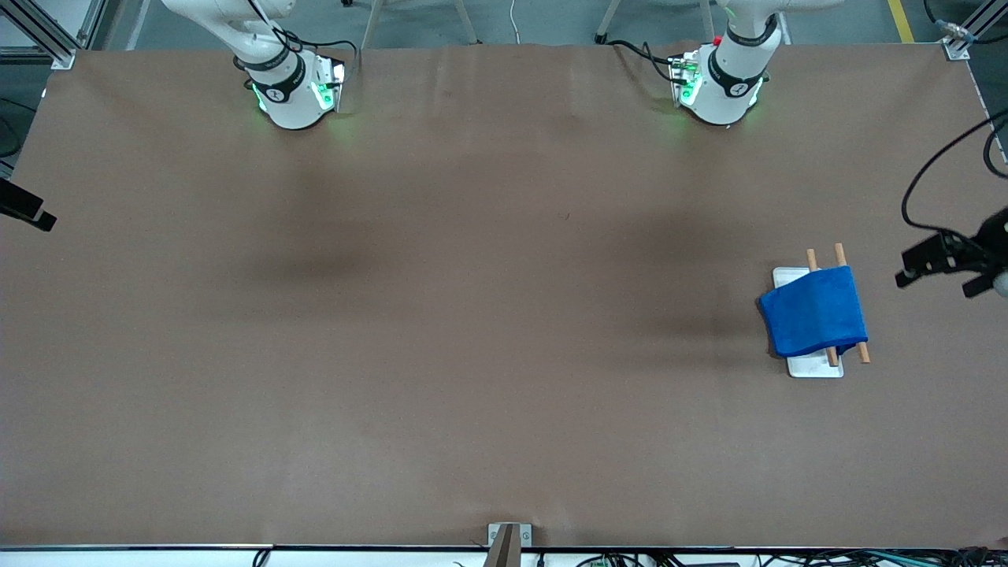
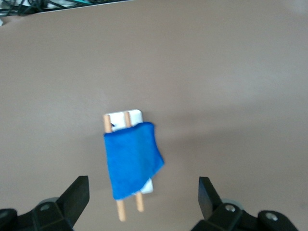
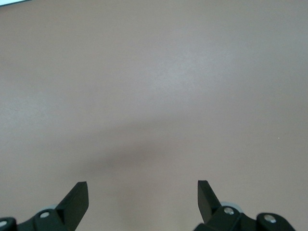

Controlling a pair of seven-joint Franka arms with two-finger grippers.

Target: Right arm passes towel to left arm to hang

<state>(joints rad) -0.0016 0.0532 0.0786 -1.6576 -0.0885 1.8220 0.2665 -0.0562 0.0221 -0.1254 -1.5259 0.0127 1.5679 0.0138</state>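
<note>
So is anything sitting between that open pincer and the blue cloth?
Nothing visible. The left pincer hangs open and empty above bare table, apart from the towel, which is already draped over the wooden rack.

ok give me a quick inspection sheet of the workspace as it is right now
surface: brown table, mostly bare, soft shadows across it
job's things: blue towel draped over the two wooden rods of a small rack on a white base, toward the left arm's end of the table
clutter: nothing seen
claws: left claw open, holding nothing, up in the air with the towel and rack in its view; right claw open, holding nothing, over bare table
cables: black cable looping by the left claw; more cables along the table edge nearest the front camera
surroundings: both arm bases lit green, metal frame corners, grey floor
</note>
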